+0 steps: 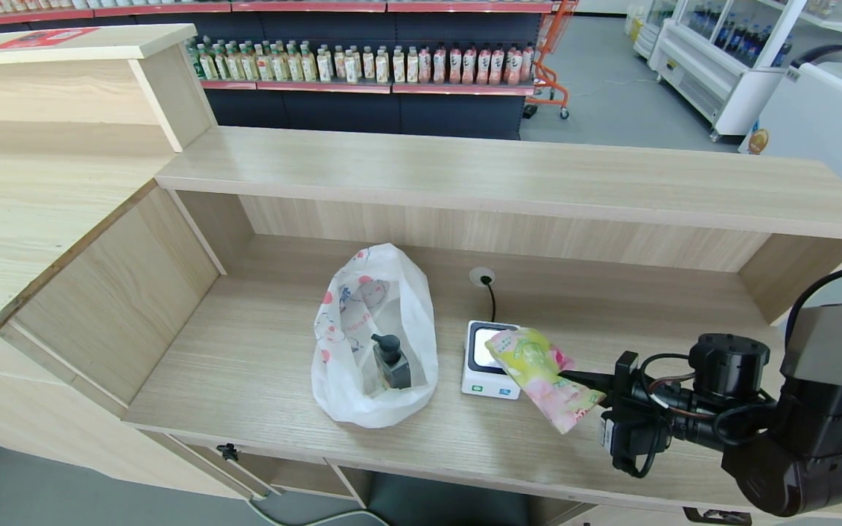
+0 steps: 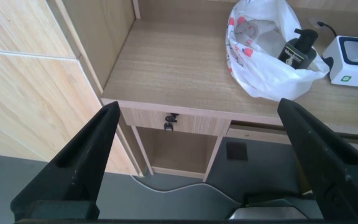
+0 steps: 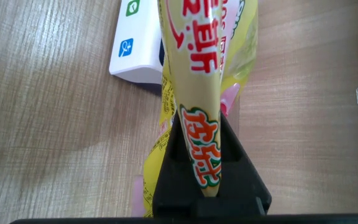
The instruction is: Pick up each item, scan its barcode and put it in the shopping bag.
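A yellow and pink snack packet (image 1: 541, 376) hangs over the white barcode scanner (image 1: 489, 359), its upper end covering the scanner's right side. My right gripper (image 1: 588, 386) is shut on the packet's lower part. In the right wrist view the packet (image 3: 197, 81) runs between the dark fingers (image 3: 241, 180) toward the scanner (image 3: 138, 46). The white shopping bag (image 1: 373, 340) with red print stands left of the scanner, mouth open, with a dark pump bottle (image 1: 392, 361) inside. My left gripper (image 2: 197, 162) hangs open above and in front of the counter's front edge, the bag (image 2: 266, 43) and bottle (image 2: 298, 51) far beyond it.
The counter (image 1: 245, 365) is a wooden recess with a side wall on the left and a raised shelf (image 1: 509, 175) behind. A black cable (image 1: 492, 299) runs from the scanner to a grommet at the back. A keyed drawer (image 2: 171, 119) sits under the front edge.
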Robot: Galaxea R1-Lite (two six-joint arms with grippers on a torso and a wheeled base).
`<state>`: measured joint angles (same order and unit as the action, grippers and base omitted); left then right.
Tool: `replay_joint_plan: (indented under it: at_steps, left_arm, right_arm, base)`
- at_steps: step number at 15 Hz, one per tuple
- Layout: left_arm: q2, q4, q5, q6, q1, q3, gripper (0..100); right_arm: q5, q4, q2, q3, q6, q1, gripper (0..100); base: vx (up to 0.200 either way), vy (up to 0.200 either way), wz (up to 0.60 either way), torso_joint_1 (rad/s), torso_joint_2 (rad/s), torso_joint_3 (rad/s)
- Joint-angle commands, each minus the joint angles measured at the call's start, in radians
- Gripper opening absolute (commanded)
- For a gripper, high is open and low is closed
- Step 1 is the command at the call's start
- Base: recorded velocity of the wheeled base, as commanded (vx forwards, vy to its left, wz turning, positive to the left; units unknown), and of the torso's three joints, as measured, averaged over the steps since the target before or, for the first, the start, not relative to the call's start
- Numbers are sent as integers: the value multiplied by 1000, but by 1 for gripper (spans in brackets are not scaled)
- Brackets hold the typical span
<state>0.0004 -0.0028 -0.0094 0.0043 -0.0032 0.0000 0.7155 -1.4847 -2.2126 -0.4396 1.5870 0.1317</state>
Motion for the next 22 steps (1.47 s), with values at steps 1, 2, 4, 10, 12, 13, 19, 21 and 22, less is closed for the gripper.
replay_joint_plan:
  at_steps: [1,2,4,10,12,13,19,21,22]
  left_arm:
    - [0,0,0,0,0,0,100]
    - [0,0,0,0,0,0,100]
    - [0,0,0,0,0,0,100]
    - [0,0,0,0,0,0,100]
    - [0,0,0,0,0,0,100]
    - [0,0,0,0,0,0,100]
    - [0,0,0,-6,0,0,100]
    - [0,0,0,-6,0,0,100]
    - [0,0,0,-6,0,0,100]
  right_arm:
    - [1,0,-4,7,1,0,0]
    - [1,0,-4,15,1,0,0]
    - [1,0,-6,24,1,0,0]
    - [1,0,-10,41,2,0,0]
    - [-1,-22,1,33,-5,0,0]
    - [-1,-39,1,35,-7,0,0]
    - [-76,-86,31,91,16,28,0]
    - [-99,-86,28,110,45,34,0]
    - [-100,-86,28,113,70,32,0]
  base:
    - [0,0,0,0,0,0]
    - [0,0,0,0,0,0]
    - [0,0,0,0,0,0]
    - [0,0,0,0,0,0]
    - [0,0,0,0,0,0]
    - [0,0,0,0,0,0]
    - [0,0,0,0,0,0]
    - [0,0,0,0,0,0]
    - [0,0,0,0,0,0]
